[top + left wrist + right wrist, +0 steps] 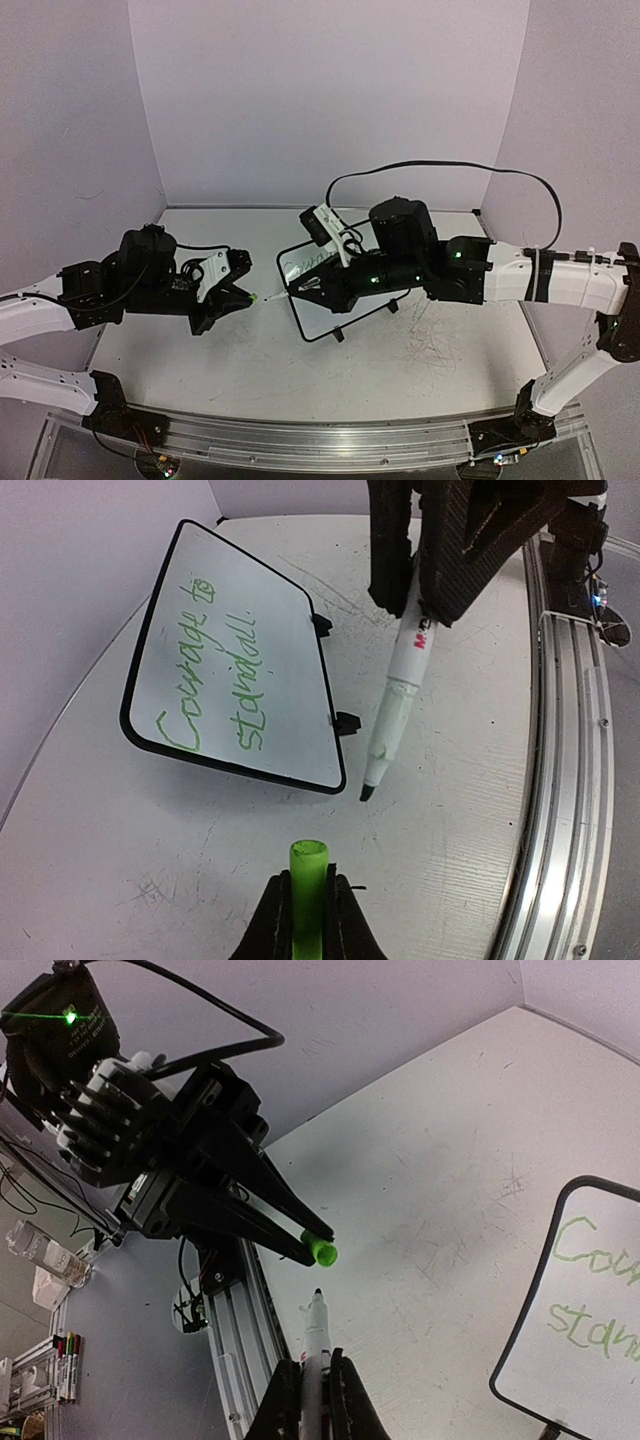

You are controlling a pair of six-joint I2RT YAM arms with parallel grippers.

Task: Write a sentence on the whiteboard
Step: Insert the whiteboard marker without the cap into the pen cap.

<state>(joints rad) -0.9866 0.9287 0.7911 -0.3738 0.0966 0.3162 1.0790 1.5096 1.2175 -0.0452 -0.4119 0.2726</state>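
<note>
Whiteboard (pixel 320 315) lies on the table (pixel 200 370) near the middle, partly under the right arm. Its long axis runs roughly left-right in the top view, skewed so the left end sits nearer the arm bases. The edge with its two black feet (pixel 346 720) faces the near side. I can't tell whether it is dead flat or slightly propped. Sentence (pixel 215 670) is green handwriting in two lines running along the long axis, starting at the left end. It reads roughly "Courage to" over "standall!", with the second line on the feet side. Only the starts of both lines show in the right wrist view, on the whiteboard (pixel 590 1360). Right gripper (pixel 317 1380) is clamped narrow on one white marker (pixel 317 1330). The marker is uncapped, its dark tip pointing left toward the other arm, and its long axis is close to horizontal. It is above the table just off the board's near-left corner, not touching the board. Left gripper (pixel 308 885) is pinched tight on one green cap (pixel 308 855), and the cap's free end faces the marker (pixel 395 705) tip. Tip and cap are near each other with a small gap between them, not joined. Count: one board, one marker, one cap, two text lines, two feet, two grippers, both holding something.
</note>
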